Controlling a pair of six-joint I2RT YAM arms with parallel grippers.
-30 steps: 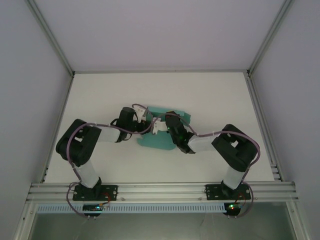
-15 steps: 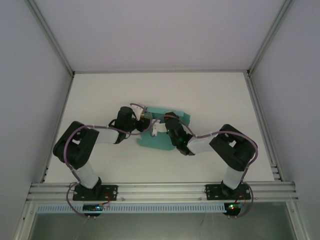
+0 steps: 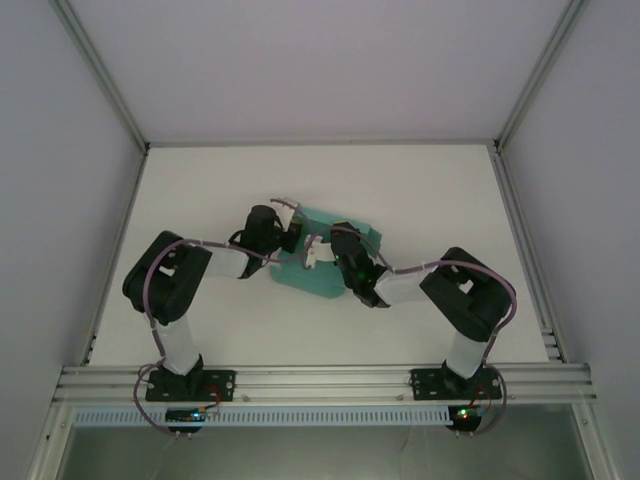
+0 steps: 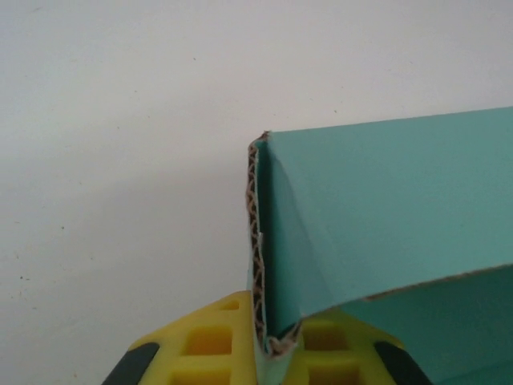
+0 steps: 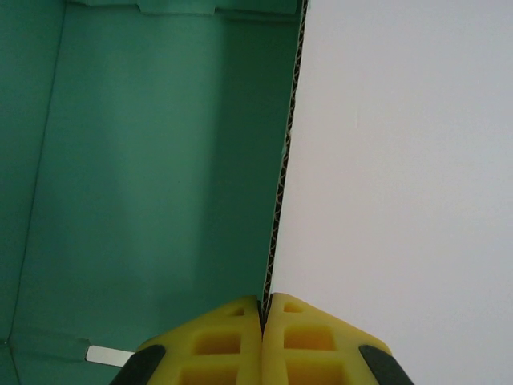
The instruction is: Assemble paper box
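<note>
Left gripper (image 4: 272,333) shifted; with right gripper (image 5: 263,309), grips one paper box (image 5: 160,160).

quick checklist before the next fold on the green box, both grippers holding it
1. left gripper clamped on the paper box: ok, a corrugated edge sits between its fingers.
2. right gripper clamped on a card edge: ok, fingers closed on the thin edge.
3. Card edge sound at the left grip: not ok, the corrugation there looks wavy and crushed.
4. Panel raised at the left grip: ok, it stands bent up from a crease at the corner.
5. Box well inside the table edges: ok.
6. Fold alignment across the whole sheet: cannot tell, too small in the top view.
</note>
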